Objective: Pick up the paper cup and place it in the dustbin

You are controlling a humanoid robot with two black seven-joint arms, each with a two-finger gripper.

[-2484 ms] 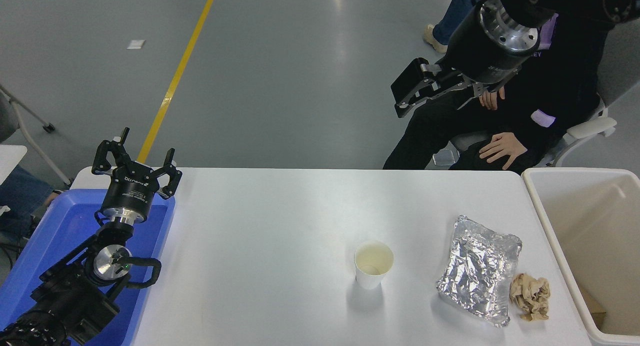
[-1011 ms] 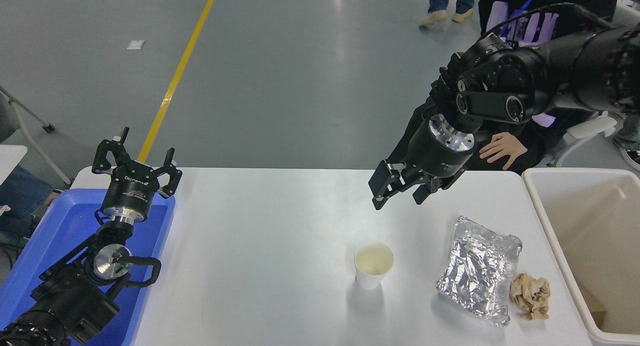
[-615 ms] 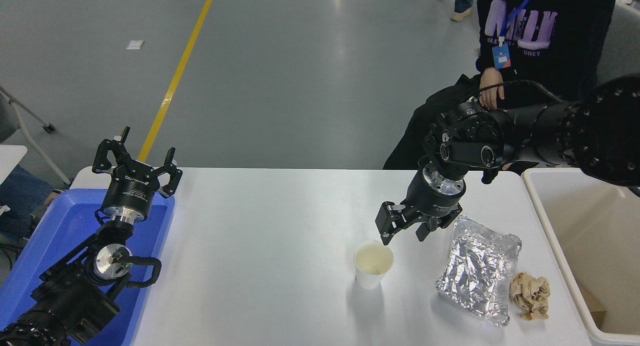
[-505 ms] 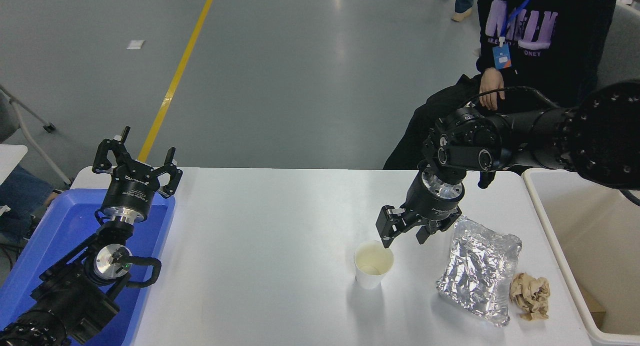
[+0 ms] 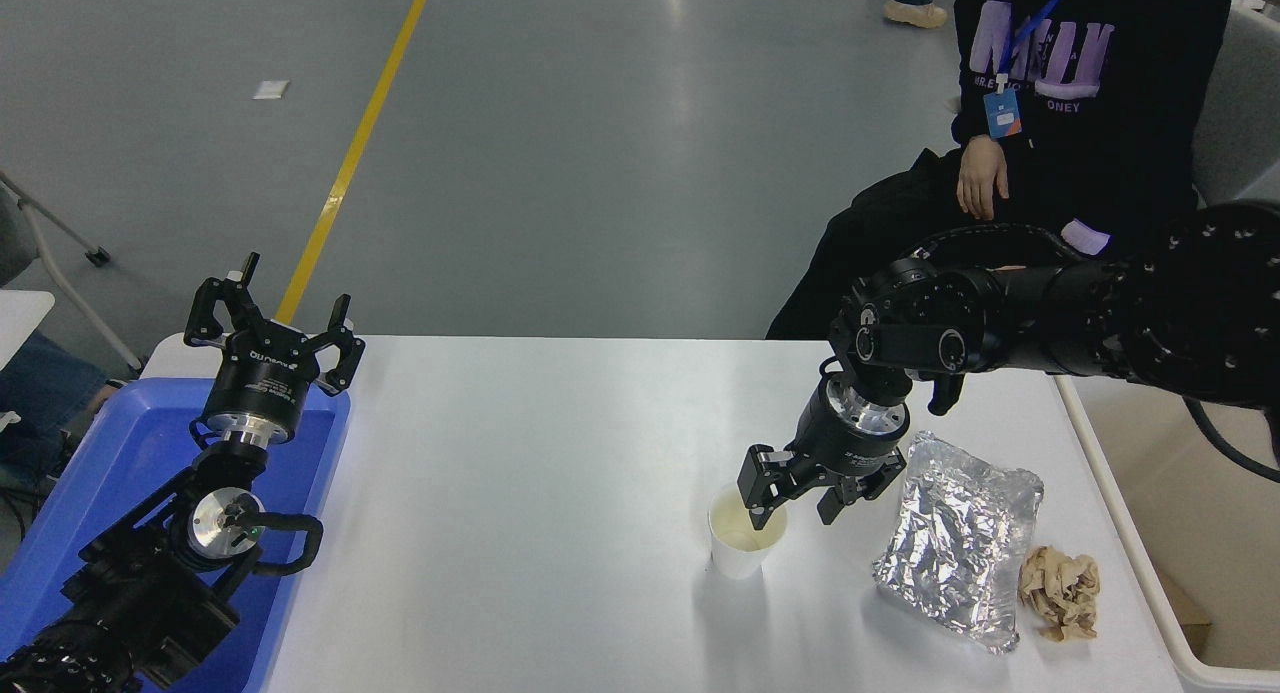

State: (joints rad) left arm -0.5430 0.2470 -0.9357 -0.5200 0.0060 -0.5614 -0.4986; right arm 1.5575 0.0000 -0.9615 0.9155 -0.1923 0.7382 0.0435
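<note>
The right gripper [image 5: 792, 500] had its fingers spread, one finger [image 5: 757, 491] over the mouth of the paper cup [image 5: 742, 543], one outside the rim. The tapered white cup stood upright on the white table [image 5: 520, 493], its cream inside looking empty. Beside it lay a crinkled foil pouch [image 5: 958, 538]. The beige dustbin [image 5: 1185, 533] stood at the right. The left gripper [image 5: 272, 325] rested spread over the blue tray [image 5: 120, 453].

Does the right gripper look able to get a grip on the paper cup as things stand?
Probably yes. The right gripper is open at the paper cup, one finger over its mouth, the other outside its right rim. The foil packet lies apart to the right.
</note>
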